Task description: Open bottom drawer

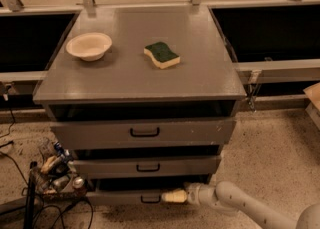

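"Three drawer fronts on that cabinet. Which one is yours?"

"The bottom drawer (120, 198), the slimmest, down by the floor under the middle drawer (145, 166) and the top drawer (144, 132). My gripper (172, 196) sits against its front, right of centre. The small black handle (151, 200) lies at nine o'clock from it, just beside the tip — touching or not, I can't say. The gripper is open."

"And the pull?"

"Front and handle run nine to three, so I judge the pull goes toward six, out over the floor."

"Anything in the way?"

"A tangle of cables and cans (55, 170) lies at nine o'clock, near the drawer's left corner — likely beside the path. The bowl (89, 46) and sponge (161, 54) rest on top, well apart. My arm (235, 203) reaches in from four o'clock."
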Available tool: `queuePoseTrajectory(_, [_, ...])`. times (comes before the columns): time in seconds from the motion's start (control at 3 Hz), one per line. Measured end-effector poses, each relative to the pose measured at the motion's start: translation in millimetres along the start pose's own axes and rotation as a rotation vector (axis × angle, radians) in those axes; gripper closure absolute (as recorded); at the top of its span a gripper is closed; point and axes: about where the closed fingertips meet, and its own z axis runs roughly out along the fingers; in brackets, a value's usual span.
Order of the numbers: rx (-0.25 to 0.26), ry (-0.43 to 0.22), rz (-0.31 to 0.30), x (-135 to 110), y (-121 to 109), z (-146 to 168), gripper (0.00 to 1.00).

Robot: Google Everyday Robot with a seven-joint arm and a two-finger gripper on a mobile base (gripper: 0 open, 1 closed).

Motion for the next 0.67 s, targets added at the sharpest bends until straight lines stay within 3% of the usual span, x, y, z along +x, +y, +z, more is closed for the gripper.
queuePoseTrajectory(0.33, [-0.082,-0.015,0.021,17.9,9.5,-31.5,0.0])
queuePoseTrajectory(0.67, [-0.082,-0.015,0.021,17.9,9.5,-31.5,0.0])
